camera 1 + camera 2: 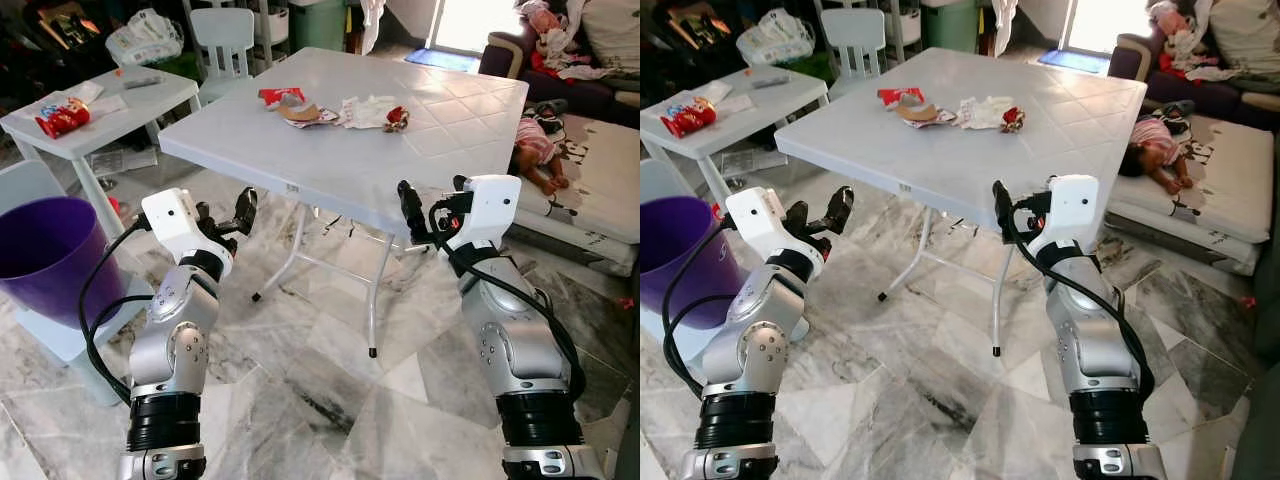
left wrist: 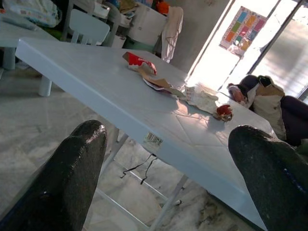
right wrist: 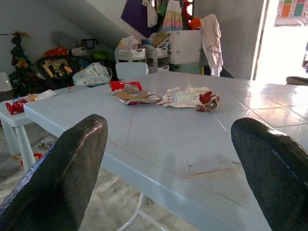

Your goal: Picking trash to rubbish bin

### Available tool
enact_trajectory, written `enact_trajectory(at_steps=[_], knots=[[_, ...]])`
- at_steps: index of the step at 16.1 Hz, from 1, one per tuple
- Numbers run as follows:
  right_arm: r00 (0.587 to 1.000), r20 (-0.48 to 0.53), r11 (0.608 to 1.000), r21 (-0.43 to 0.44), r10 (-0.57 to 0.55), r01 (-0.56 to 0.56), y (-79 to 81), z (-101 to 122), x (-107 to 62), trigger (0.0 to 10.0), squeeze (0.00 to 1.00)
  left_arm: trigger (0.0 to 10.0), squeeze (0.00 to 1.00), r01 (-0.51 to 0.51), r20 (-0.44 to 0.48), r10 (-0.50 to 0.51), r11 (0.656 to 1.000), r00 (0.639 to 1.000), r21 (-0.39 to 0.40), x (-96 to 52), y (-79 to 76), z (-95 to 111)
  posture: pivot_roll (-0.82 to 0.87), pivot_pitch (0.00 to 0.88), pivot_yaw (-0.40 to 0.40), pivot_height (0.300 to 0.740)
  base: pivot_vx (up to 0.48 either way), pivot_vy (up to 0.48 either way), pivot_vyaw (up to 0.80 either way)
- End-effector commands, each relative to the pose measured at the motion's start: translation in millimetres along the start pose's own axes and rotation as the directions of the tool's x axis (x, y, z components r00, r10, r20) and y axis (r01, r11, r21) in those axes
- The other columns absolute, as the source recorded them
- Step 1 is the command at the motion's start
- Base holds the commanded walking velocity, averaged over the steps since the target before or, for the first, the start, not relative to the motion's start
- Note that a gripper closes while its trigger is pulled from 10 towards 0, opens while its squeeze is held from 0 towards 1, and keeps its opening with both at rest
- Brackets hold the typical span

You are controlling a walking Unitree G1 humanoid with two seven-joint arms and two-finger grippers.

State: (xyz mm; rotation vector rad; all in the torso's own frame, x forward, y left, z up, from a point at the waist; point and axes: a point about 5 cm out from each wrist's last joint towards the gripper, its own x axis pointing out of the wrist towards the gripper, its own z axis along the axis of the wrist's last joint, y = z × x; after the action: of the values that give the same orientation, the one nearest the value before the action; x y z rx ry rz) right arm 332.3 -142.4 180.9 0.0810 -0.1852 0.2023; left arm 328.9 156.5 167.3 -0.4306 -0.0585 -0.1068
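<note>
Two end effectors — left end effector [image 1: 232, 215], right end effector [image 1: 420, 215] — gape empty higher than the counter [image 1: 330, 150]; trash [image 1: 335, 110] upper centre, purple bin [image 1: 45, 255] left.

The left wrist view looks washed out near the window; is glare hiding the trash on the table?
In the left wrist view the doorway is blown out white, yet the wrappers on the table stay readable; the near black fingers are soft and out of focus. The left eye view is evenly lit and sharp.
</note>
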Motion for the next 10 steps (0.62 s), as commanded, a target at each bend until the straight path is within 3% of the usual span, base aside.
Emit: enact_trajectory(at_steps=[1, 4, 8, 10], knots=[[1.0, 0.017, 1.0, 0.003, 0.009, -0.009, 2.4, 7.2, 0.6, 10.0, 0.0, 10.0, 0.0, 0.01, 0.015, -0.01, 1.0, 1.0, 0.007, -0.4, -3.3, 4.0, 0.03, 0.089, -0.028, 0.74, 0.0, 0.0, 0.0], [1.0, 0.003, 1.0, 0.001, 0.006, -0.006, 2.1, 6.4, -2.4, 10.0, 0.0, 10.0, 0.0, -0.028, 0.006, 0.028, 1.0, 1.0, 0.003, 1.4, -2.0, 1.1, 0.03, 0.099, -0.033, 0.74, 0.0, 0.0, 0.0], [1.0, -0.009, 1.0, 0.003, 0.014, -0.014, 4.9, 6.1, -2.2, 10.0, 0.0, 10.0, 0.0, -0.003, 0.015, 0.003, 1.0, 1.0, -0.018, -1.5, -4.8, 1.6, 0.03, 0.112, -0.042, 0.74, 0.0, 0.0, 0.0], [1.0, -0.01, 1.0, 0.005, 0.014, -0.014, 5.6, 6.4, -3.4, 10.0, 0.0, 10.0, 0.0, 0.015, 0.018, -0.014, 1.0, 1.0, -0.022, -4.0, -5.9, 1.6, 0.03, 0.117, -0.041, 0.74, 0.336, 0.0, 0.0]])
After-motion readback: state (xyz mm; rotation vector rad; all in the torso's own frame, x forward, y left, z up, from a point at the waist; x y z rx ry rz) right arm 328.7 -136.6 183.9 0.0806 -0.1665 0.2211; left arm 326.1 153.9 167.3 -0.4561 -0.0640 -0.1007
